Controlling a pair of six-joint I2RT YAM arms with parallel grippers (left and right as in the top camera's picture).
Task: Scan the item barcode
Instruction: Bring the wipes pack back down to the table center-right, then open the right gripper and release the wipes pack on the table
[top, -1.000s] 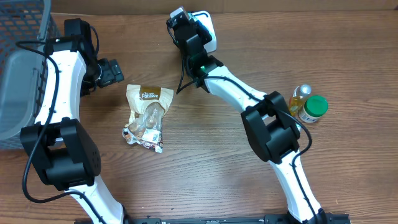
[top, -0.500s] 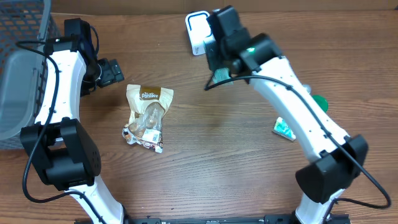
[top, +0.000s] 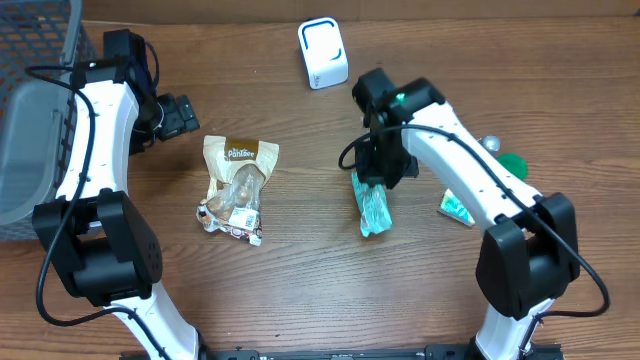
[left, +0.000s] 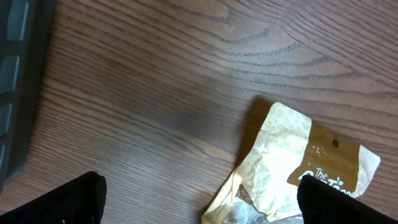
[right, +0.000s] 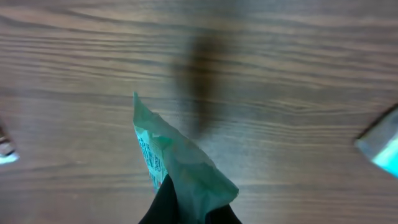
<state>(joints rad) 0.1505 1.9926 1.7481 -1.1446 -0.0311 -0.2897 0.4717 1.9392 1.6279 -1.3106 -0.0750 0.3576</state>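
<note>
Your right gripper (top: 372, 180) clamped tight on green packet (top: 373, 208), packet hanging below fingers. Your left gripper (top: 185, 115) spread wide, holding nothing; brown snack bag (top: 238, 185) just ahead.

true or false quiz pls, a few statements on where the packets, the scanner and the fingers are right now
1. The right fingers are shut on a green packet. True.
2. The green packet rests on top of the white scanner. False: the scanner stands apart at the far edge of the table, and the packet is held well short of it.
3. The left fingers are open and hold nothing. True.
4. The tan snack bag sits inside the basket. False: it lies on the table between the arms.
5. A small teal packet lies on the table. True.
</note>
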